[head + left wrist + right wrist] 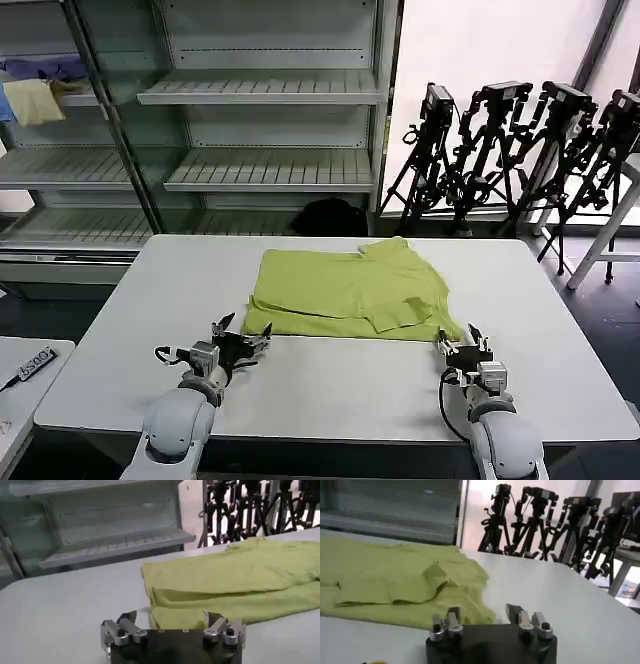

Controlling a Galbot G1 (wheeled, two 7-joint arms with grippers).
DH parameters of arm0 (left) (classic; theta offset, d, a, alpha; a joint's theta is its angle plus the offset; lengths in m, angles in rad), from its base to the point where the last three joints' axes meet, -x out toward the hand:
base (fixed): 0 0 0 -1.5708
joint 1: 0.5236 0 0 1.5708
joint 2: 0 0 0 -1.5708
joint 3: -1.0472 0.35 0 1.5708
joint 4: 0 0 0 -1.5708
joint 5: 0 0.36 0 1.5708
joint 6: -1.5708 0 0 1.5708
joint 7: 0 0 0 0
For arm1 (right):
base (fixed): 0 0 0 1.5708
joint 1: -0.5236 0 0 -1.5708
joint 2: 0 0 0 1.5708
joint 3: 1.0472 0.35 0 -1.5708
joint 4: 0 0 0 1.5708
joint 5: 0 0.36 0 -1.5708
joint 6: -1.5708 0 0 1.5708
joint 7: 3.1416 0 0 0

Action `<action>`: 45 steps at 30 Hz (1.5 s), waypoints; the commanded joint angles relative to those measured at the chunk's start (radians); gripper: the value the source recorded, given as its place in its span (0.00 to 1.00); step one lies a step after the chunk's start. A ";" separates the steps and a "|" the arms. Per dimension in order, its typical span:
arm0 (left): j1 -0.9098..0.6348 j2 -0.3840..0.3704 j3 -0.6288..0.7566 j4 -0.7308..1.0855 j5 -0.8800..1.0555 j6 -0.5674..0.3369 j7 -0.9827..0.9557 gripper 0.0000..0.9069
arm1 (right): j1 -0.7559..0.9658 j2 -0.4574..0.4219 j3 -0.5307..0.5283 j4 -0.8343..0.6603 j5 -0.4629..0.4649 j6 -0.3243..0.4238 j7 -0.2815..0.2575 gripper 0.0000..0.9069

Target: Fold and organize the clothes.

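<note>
The clothes are one lime yellow-green T-shirt (348, 290), lying partly folded on the white table (330, 385), sleeves turned in on top. My left gripper (245, 333) is open at the shirt's near left corner, its fingers just short of the hem. In the left wrist view the T-shirt (235, 582) spreads ahead of the open left gripper (170, 617). My right gripper (465, 337) is open at the near right corner. The right wrist view shows the T-shirt (395, 582) reaching one finger of the open right gripper (483, 612).
Metal shelving (260, 120) stands behind the table, with a pale yellow cloth (35, 100) and a blue cloth (40, 68) on its upper left shelf. Camera tripods (520, 150) line the back right. A small side table (20, 385) sits at the left.
</note>
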 commanded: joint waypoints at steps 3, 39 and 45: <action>0.005 0.001 -0.002 0.007 0.003 0.005 -0.001 0.10 | -0.007 -0.001 0.001 -0.020 -0.001 0.002 0.000 0.00; 0.228 0.052 -0.055 -0.187 -0.019 -0.038 0.017 0.00 | -0.180 -0.005 -0.029 0.239 0.150 -0.103 0.000 0.00; 0.413 0.077 -0.116 -0.343 -0.108 -0.048 -0.013 0.00 | -0.291 0.010 -0.064 0.341 0.167 -0.130 0.026 0.00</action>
